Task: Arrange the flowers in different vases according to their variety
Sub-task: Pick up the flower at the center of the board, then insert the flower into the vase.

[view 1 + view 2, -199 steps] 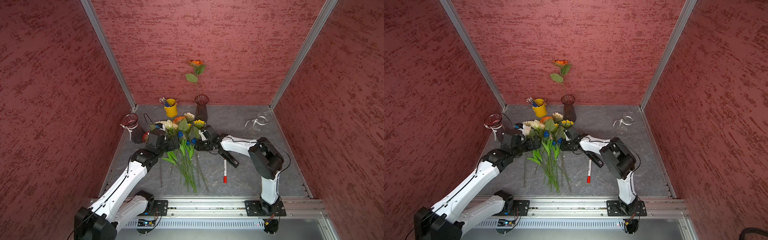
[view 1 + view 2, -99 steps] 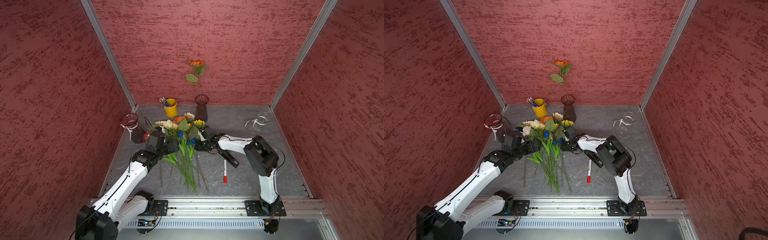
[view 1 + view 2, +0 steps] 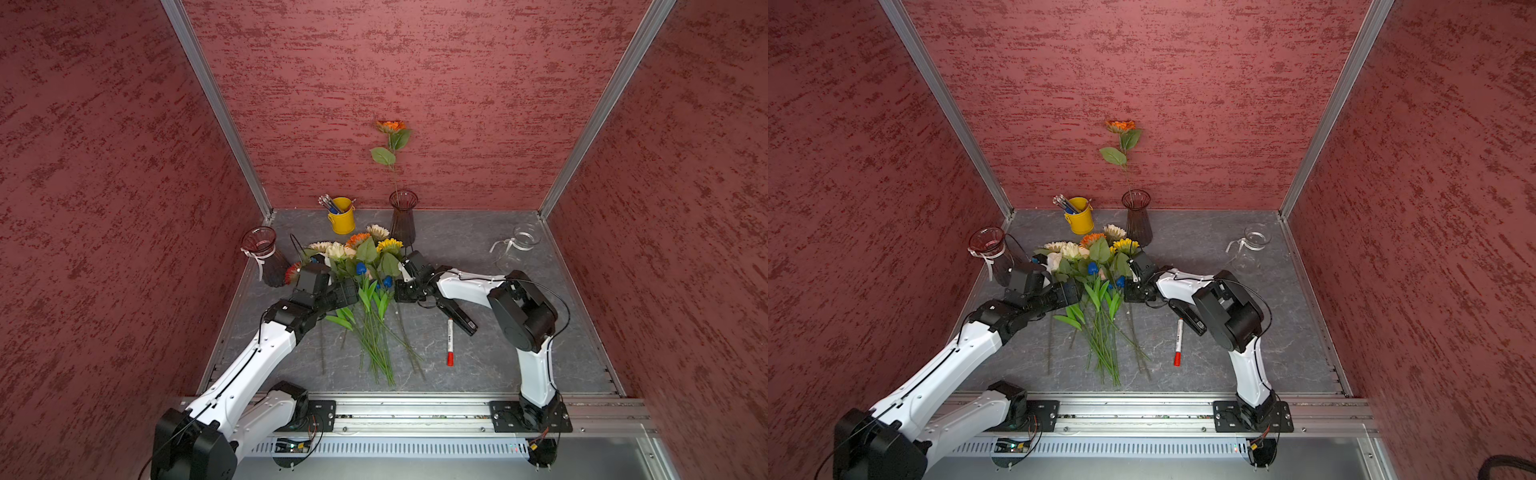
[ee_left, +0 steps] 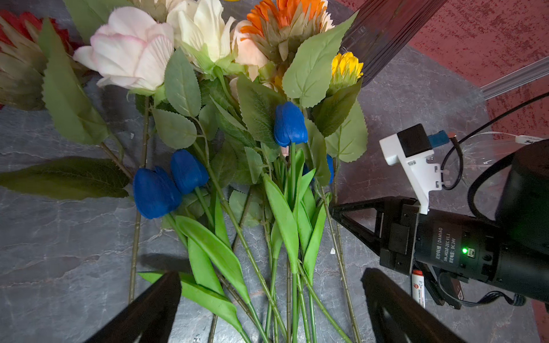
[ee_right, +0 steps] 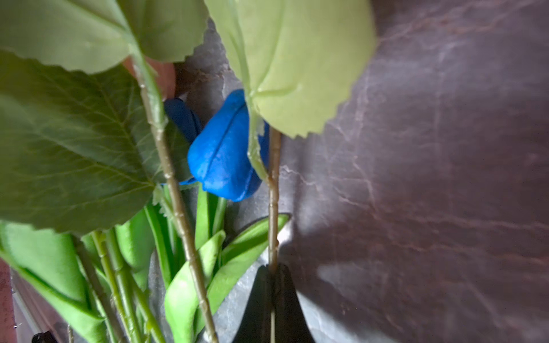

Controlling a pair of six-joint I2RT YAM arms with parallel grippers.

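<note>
The flared vase (image 3: 270, 270) stands at the far left. Beside it the left fingers (image 4: 142, 311) hang spread wide over the flowers (image 3: 366, 249). These lie heaped mid-tabletop (image 3: 478, 374), heads far and stems running near. At the heap's right edge the right fingers (image 5: 261, 303) are pinched across one thin stem (image 5: 273, 190), so that arm has the pick. The right wrist view shows the pinch, which the gripper's own body hides in both top views. The stem is probably a sunflower's, so the ribbed vase (image 3: 402, 224) just beyond would suit it.
</note>
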